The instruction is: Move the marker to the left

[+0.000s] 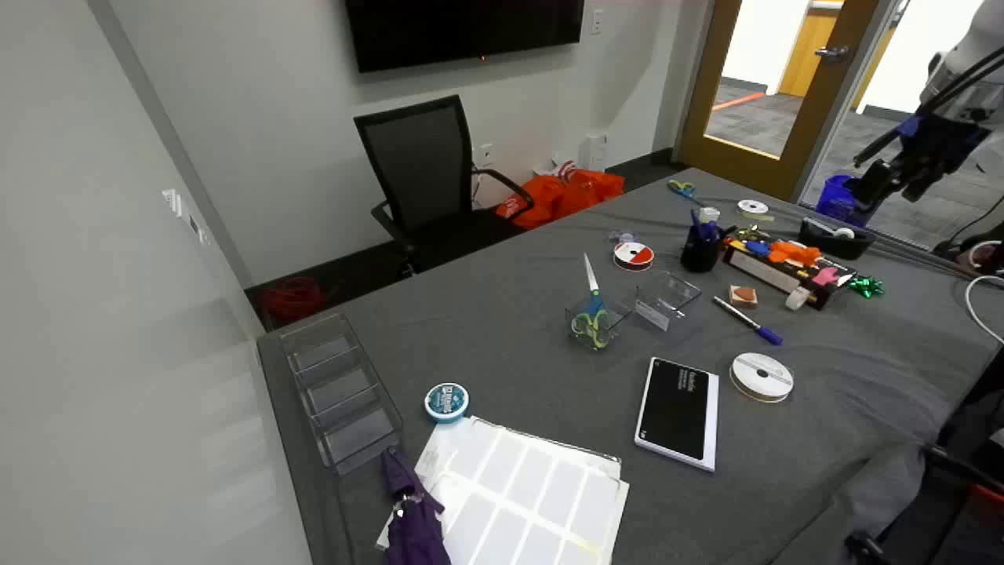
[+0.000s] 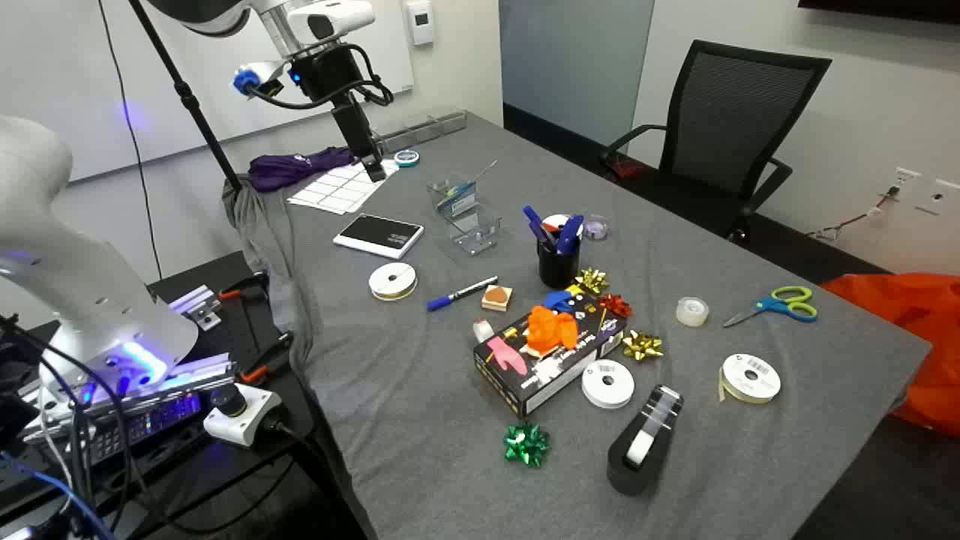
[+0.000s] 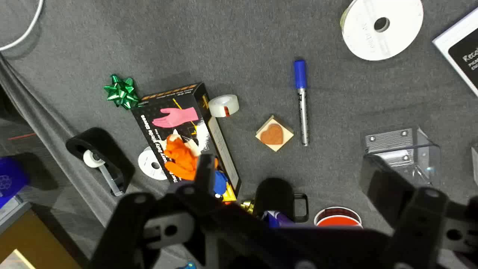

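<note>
Hovering pincer (image 3: 290, 170): fingers (image 3: 386, 183) spread wide apart, gripping nothing; raised well above the grey-covered table (image 3: 242, 45).
Marker (image 3: 302, 104): lying flat on the table, well below the pincer and apart from it; in the wrist view it shows out past the fingertips, opposite the gap between the fingers, its blue cap (image 3: 300, 74) end turned away from them.
Heart stamp (image 3: 274, 133): just beside the marker, also out past the gap, nearer the fingertips in that view than the cap is.
Black mug (image 3: 274, 194): framed between the two fingers in the wrist view, partly hidden by the pincer's body, with blue pens (image 2: 570, 234) standing in it.
Red spool (image 3: 338, 220): in the same gap, near the mug, its lower part hidden by the pincer.
Glove box (image 3: 204, 132): passing beneath the finger on the view's left, which overlaps it in the wrist view.
Tape roll (image 3: 224, 106): just beside the box, out past that same finger.
Clear holder (image 3: 405, 147): partly covered by the finger on the wrist view's right.
White spool (image 3: 368, 33): straight out beyond that finger, farther off than the holder.
Tape dispenser (image 3: 115, 160): outside the gap, beyond the finger on the view's left, near the glove box.
</note>
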